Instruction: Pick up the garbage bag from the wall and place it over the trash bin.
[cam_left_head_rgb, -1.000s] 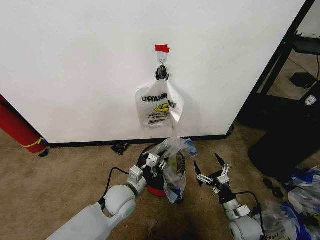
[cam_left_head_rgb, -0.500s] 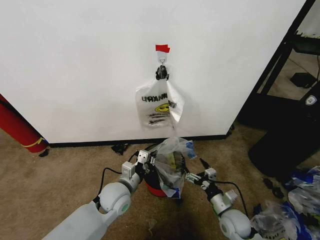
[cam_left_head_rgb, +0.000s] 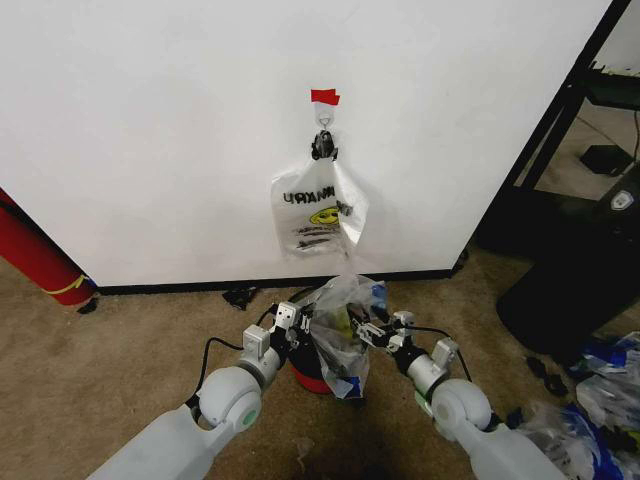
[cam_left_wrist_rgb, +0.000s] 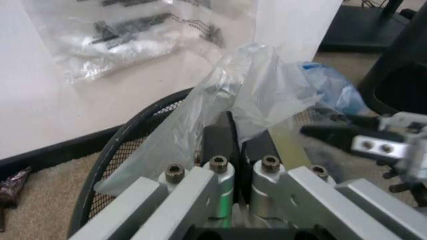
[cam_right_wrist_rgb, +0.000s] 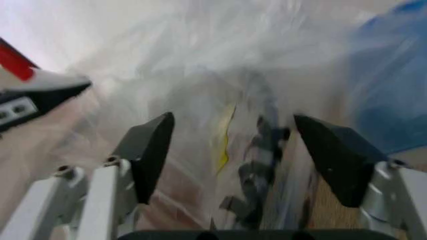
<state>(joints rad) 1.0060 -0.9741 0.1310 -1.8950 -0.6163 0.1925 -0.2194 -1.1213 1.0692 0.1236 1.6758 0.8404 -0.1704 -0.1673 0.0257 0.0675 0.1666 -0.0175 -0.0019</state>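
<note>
The garbage bag (cam_left_head_rgb: 338, 312) stands bunched over the black mesh trash bin (cam_left_head_rgb: 305, 372) on the carpet below the white wall (cam_left_head_rgb: 150, 120). My left gripper (cam_left_head_rgb: 300, 322) is shut on the bag's left side; in the left wrist view its fingers (cam_left_wrist_rgb: 220, 137) pinch the plastic (cam_left_wrist_rgb: 267, 85) above the bin's rim (cam_left_wrist_rgb: 113, 150). My right gripper (cam_left_head_rgb: 368, 330) is open at the bag's right side. In the right wrist view it (cam_right_wrist_rgb: 232, 120) faces the plastic (cam_right_wrist_rgb: 220, 75) with its jaws spread wide.
A second bag with mirror-reversed print (cam_left_head_rgb: 318, 210) hangs from a hook (cam_left_head_rgb: 323, 120) under red tape (cam_left_head_rgb: 324, 97). A red cylinder (cam_left_head_rgb: 35, 255) leans at the left. A black stand (cam_left_head_rgb: 570, 290) and loose bags (cam_left_head_rgb: 600, 400) are at the right.
My right gripper has moved forward and left, from beside the bin up to the bag's right side. The left gripper shifted slightly left, and has closed on the bag.
</note>
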